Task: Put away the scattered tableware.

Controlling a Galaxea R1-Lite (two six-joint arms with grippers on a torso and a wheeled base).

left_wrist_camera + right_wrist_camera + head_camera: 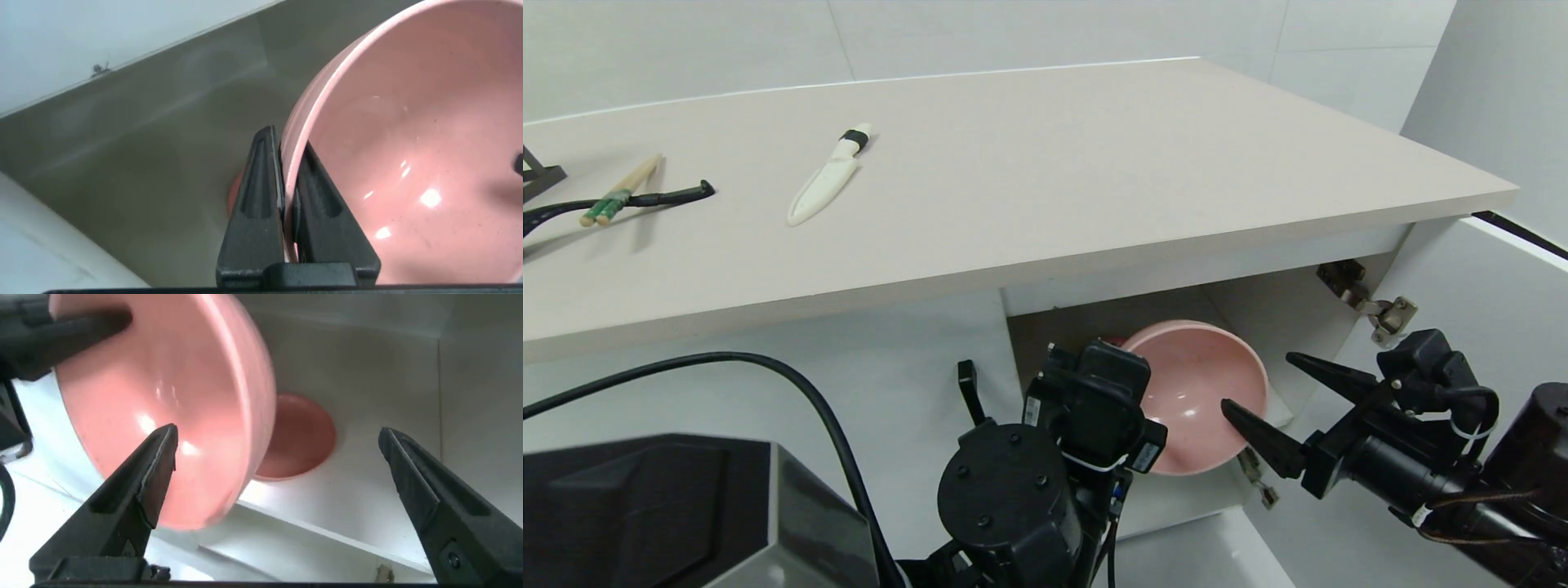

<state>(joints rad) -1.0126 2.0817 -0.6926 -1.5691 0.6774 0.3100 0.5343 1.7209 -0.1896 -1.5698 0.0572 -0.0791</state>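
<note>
A pink bowl [1196, 392] hangs tilted on its side in the open cabinet under the counter. My left gripper [1127, 359] is shut on its rim; in the left wrist view the two fingers [260, 192] pinch the bowl's [409, 147] edge. My right gripper [1258, 380] stands open just in front of the bowl's hollow, apart from it. Its own view shows the spread gripper [276, 434] facing the bowl [163, 400]. A small red plate [306, 441] lies flat on the cabinet floor behind the bowl.
The cabinet door [1486, 278] stands open at the right, with its hinge [1388, 314] close above my right arm. On the countertop [1013, 180] lie a white sheathed knife [829, 175], a pair of chopsticks [619, 192] and a black curved utensil [670, 196].
</note>
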